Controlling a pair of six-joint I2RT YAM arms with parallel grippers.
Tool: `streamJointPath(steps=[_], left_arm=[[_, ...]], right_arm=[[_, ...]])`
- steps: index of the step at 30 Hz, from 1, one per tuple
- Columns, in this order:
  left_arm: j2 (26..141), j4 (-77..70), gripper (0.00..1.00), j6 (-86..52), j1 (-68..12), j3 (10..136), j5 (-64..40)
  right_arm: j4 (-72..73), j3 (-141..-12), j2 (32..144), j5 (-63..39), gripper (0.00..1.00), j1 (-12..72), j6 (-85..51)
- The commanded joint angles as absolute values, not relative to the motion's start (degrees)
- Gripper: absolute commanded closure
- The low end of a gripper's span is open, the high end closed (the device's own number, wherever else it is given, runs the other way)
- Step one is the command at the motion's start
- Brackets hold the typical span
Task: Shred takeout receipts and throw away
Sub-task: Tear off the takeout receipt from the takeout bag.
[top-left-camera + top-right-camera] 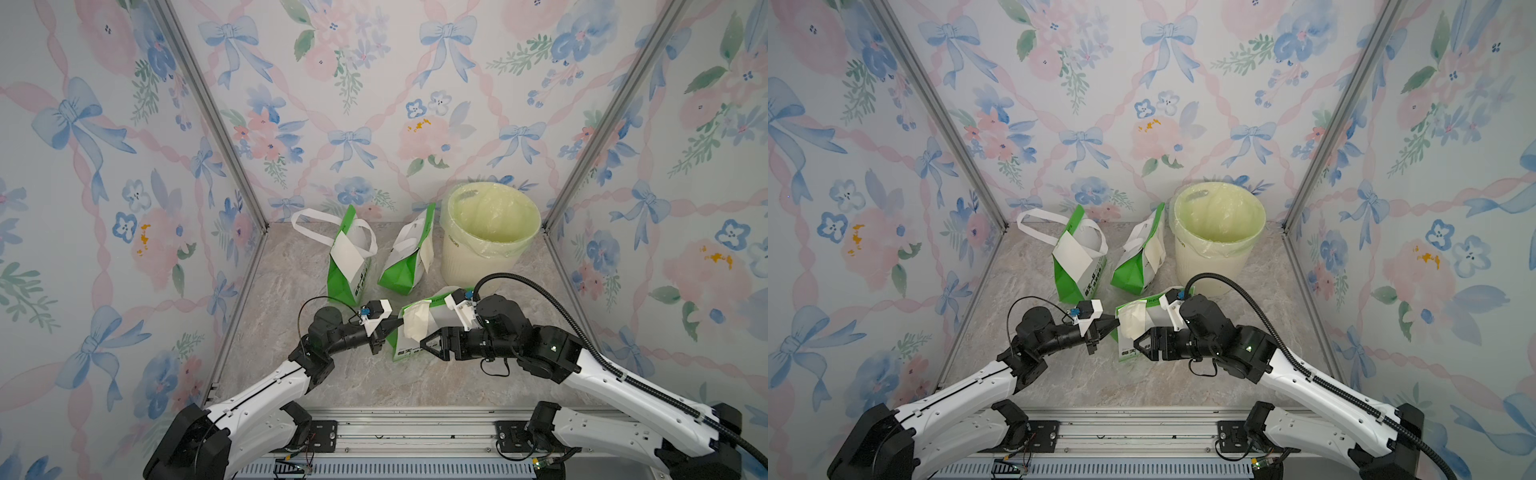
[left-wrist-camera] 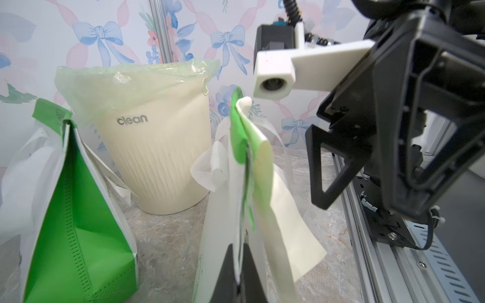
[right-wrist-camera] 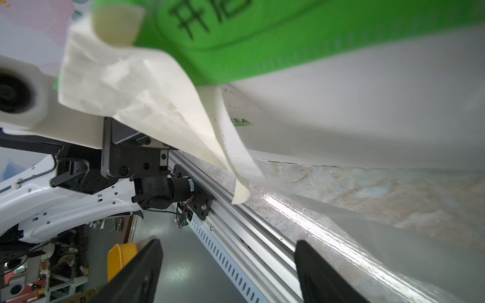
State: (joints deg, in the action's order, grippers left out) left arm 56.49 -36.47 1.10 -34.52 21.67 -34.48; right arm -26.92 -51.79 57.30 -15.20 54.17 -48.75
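Three green-and-white bags stand on the marble floor, each with a white takeout receipt on it. The near bag carries a curled receipt on its upper face. My left gripper is shut on that bag's left edge; in the left wrist view the fingers pinch the bag's thin wall, and the receipt hangs just beside them. My right gripper stands open at the bag's near side with nothing between its fingers. The receipt hangs ahead of it, apart.
A cream bin with a pale green liner stands at the back right. Two other bags stand left of it, with receipts. Wallpapered walls close three sides; a metal rail runs along the front.
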Motion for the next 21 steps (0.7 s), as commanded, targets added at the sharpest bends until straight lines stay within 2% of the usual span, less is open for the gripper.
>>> streamJointPath(steps=[1,5,14,21], left_arm=[[54.61,-41.04,1.0,-3.91,-34.86,20.25,-33.82],[53.35,-41.53,1.0,-5.1,-34.85,18.87,-33.21],[53.2,-41.92,1.0,-6.0,-34.97,18.02,-33.21],[53.17,-41.9,1.0,-5.98,-35.07,17.67,-33.05]], right_arm=[[-15.58,-48.8,58.95,-18.52,0.21,54.91,-54.07],[-10.13,-46.78,61.32,-18.19,0.24,55.02,-55.02],[0.35,-43.54,64.27,-15.57,0.39,54.67,-55.2],[2.03,-43.33,64.0,-11.92,0.55,54.47,-54.94]])
